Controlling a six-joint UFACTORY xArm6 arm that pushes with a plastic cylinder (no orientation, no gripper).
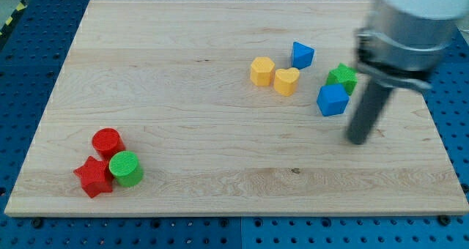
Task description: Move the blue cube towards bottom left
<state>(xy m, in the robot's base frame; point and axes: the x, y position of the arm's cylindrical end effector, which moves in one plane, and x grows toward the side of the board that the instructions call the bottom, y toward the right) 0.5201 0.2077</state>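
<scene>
- The blue cube (332, 99) is sitting on the wooden tabletop (220, 132), in the right part of the view and a little above mid-height.
- My tip (357, 140) is in motion at about four o'clock from the blue cube, near it but showing a gap of bare wood between them.
- The rod is rising from the tip toward one o'clock into the blurred grey arm body (410, 29), which is filling the view's top right corner.
- This arm is carrying no claw, so there is nothing to report as apart, together or clamped; only the straight rod is showing.
- A green block (342, 77), its shape hard to make out, is lying at about one o'clock from the blue cube, just beside it or touching; I cannot tell which.
- A blue triangular block (302, 55) is lying at about eleven o'clock from the cube, a short way off.
- A yellow heart-shaped block (286, 80) is sitting at about ten o'clock from the cube, and a yellow hexagonal block (261, 70) is pressing against its nine o'clock side.
- Well apart, toward eight o'clock near the view's bottom left, three blocks are clustering together: a red cylinder (107, 141), a green cylinder (126, 168) at its five o'clock, and a red star (94, 176) at its seven o'clock.
</scene>
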